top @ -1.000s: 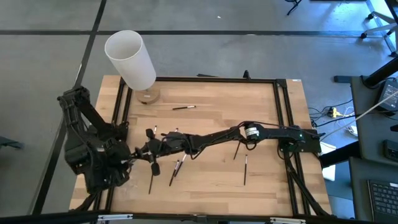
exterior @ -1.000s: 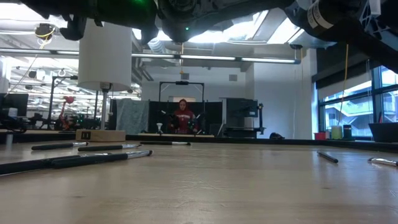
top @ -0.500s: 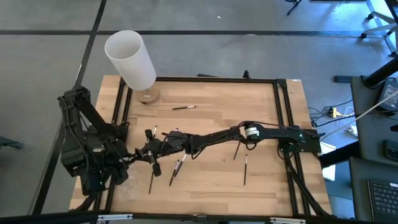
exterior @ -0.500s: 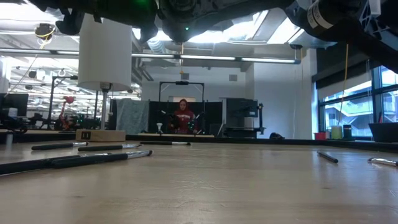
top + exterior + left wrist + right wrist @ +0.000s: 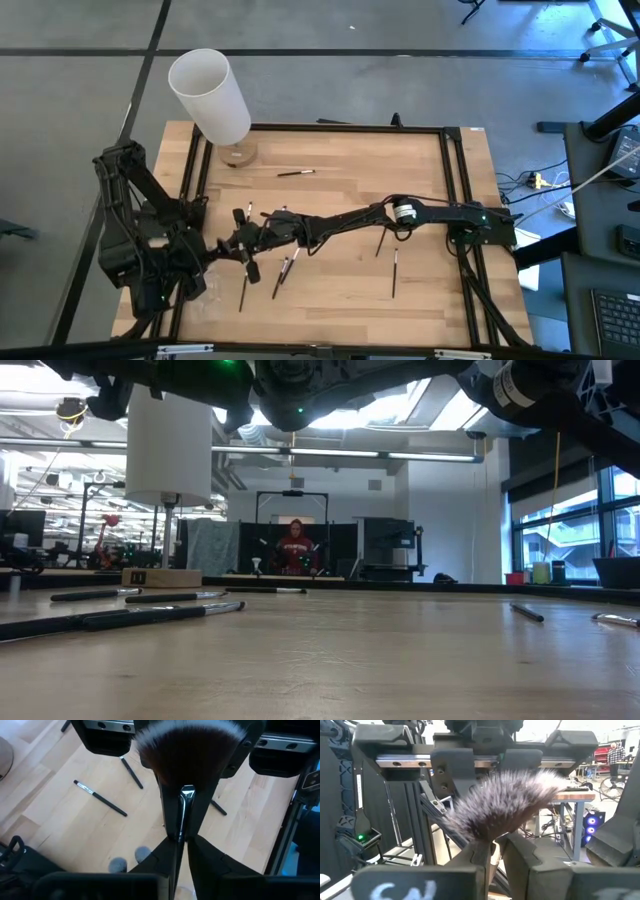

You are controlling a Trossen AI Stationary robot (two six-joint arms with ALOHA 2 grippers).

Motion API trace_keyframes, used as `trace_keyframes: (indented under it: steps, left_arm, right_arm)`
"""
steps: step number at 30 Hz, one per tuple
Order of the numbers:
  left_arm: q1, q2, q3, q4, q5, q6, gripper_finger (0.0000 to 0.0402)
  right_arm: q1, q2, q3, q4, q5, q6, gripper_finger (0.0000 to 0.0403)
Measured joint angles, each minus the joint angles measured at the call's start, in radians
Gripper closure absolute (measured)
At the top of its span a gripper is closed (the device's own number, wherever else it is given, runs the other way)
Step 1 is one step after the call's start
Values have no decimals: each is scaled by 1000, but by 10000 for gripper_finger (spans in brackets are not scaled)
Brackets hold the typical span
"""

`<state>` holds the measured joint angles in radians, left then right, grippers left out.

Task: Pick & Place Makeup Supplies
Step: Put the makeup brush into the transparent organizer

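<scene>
Fluffy brush held between both tools at table's left side: left tool clamped on handle, right tool clamped just below bristles. Other makeup brushes lie loose on table: one near far edge, several around middle. White cylinder stands at far-left corner on small base, upright; contents not visible. Versus a second ago: left arm shifted slightly at table's left edge, brushes unmoved. Right arm stretched flat across table toward left arm.
</scene>
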<state>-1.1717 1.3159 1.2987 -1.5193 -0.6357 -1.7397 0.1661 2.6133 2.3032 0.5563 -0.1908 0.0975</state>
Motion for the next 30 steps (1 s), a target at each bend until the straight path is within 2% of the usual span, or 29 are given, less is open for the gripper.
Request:
trace_keyframes:
  steps: [10, 15, 22, 30]
  left_arm:
    - [2, 3, 0, 9, 1, -1, 321]
    - [2, 3, 0, 19, -9, 4, 314]
    - [1, 3, 0, 27, -28, 18, 335]
    - [1, 3, 0, 23, -6, 16, 377]
  right_arm:
    - [2, -1, 1, 56, -7, -2, 361]
    - [2, -1, 1, 59, -21, 1, 361]
    - [2, -1, 1, 29, -23, -1, 361]
    - [2, -1, 1, 14, -18, 6, 360]
